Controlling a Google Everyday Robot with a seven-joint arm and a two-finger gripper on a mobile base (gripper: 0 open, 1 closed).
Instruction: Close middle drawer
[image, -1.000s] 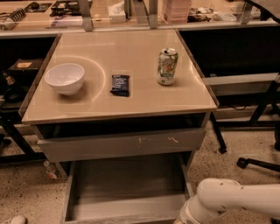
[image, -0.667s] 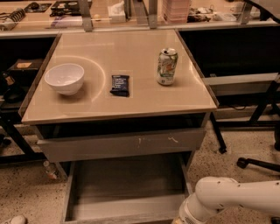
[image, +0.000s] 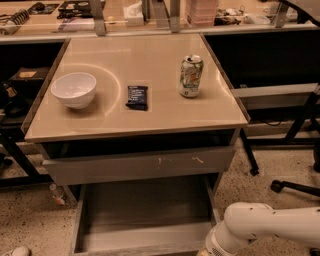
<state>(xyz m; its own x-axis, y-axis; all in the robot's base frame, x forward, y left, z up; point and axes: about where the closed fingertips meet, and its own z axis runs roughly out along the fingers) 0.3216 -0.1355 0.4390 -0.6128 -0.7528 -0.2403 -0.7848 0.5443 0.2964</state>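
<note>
The middle drawer (image: 145, 210) is pulled far out below the cabinet top, showing its smooth grey box interior; its flat front (image: 142, 239) lies at the bottom edge of the view. Above it sits a grey drawer front with whitish scratch marks (image: 140, 164), slightly out. My white arm (image: 250, 227) comes in from the lower right and its wrist (image: 217, 245) ends just right of the open drawer's front right corner. The gripper is below the bottom edge of the view, out of sight.
On the beige cabinet top (image: 135, 115) stand a white bowl (image: 74, 89), a dark snack packet (image: 137, 96) and a drink can (image: 190, 75). A small bottle (image: 57, 194) lies on the speckled floor at left. A chair base (image: 295, 187) is at right.
My arm has shifted only very slightly at the lower right. The open drawer and the things on top have not visibly moved.
</note>
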